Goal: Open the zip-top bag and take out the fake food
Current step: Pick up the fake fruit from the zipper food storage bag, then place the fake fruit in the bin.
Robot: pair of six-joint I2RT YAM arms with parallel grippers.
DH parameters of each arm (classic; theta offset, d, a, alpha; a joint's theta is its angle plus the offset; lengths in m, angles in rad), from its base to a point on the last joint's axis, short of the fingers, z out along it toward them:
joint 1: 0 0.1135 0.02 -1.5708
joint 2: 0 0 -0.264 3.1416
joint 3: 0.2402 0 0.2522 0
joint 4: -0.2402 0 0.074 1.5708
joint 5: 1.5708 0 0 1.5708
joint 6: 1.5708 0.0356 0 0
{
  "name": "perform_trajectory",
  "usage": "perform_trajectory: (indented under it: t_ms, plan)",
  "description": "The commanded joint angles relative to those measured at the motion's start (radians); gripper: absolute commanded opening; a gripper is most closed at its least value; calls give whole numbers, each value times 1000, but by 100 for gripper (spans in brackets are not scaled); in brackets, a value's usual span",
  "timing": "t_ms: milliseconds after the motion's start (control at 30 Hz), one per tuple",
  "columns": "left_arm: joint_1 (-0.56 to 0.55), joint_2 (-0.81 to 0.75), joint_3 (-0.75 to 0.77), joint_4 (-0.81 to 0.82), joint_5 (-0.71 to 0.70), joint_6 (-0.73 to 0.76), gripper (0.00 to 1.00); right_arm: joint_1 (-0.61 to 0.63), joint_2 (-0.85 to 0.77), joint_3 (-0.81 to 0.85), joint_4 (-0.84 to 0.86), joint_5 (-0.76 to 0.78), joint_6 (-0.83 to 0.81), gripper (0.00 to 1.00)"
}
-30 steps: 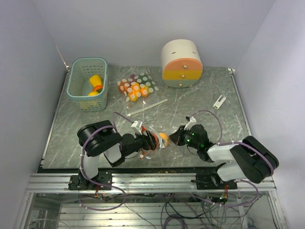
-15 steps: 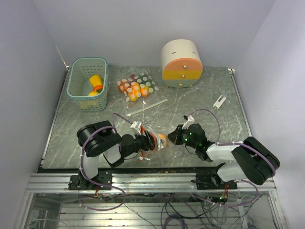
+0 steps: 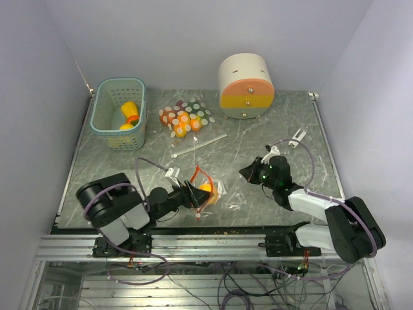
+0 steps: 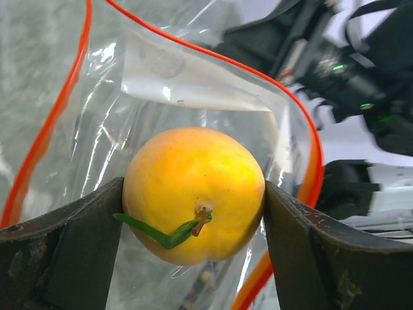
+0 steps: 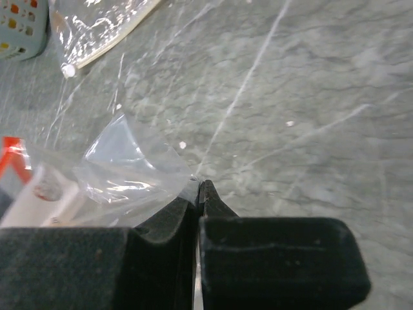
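Both arms have shifted: the left arm's bulk now sits lower and further left at the bench's near edge, and the right arm has drawn back to the right and further from the near edge, so the two claws stand further apart.

Grey marbled bench (image 3: 284, 129) carries everything. At its far edge stands a large cream-and-orange round container (image 3: 246, 86), and at the far left a pale green basket (image 3: 118, 143) with yellow and orange fake food (image 3: 130, 111) inside. Just right of the basket lies a spotted clear bag (image 3: 184, 117) packed with orange pieces. A thin white strip (image 3: 200, 145) lies on the bench between that bag and the arms.

The zip-top bag (image 4: 181, 77) lies near the front edge between the two claws, its red-orange zip rim (image 4: 310, 142) gaping in a loop around the left claw (image 3: 201, 189). That claw is held wide, its two fingers pressed on either side of a round yellow-orange fruit (image 4: 193, 190) with a green stalk. The fruit sits in the bag's mouth, with clear film behind it.

The right claw (image 5: 199, 194) is fully closed, and a peaked fold of the bag's clear film runs right to its tips. It looks pinched there, though the overhead view is too faint to confirm it.
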State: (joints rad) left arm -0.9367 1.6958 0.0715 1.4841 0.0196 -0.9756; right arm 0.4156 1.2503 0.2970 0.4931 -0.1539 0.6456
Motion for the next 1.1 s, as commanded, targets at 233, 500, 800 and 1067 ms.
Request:
perform_trajectory:
  t_ms: [233,500,800,1067]
  plan:
    - [5,-746,226,-956,-119,203,61,-128,-105,-25,-97,55,-55,0]
    - [25,-1045,466,-1567,-628,401,53,-133,-52,-44,-19,2,-24,0]
    - [188,-876,739,-1578,-1022,658,52,-133,-12,-34,9,-38,-15,0]
    - [517,-656,914,-1569,-879,641,56,-133,-56,-33,-50,-7,-51,0]
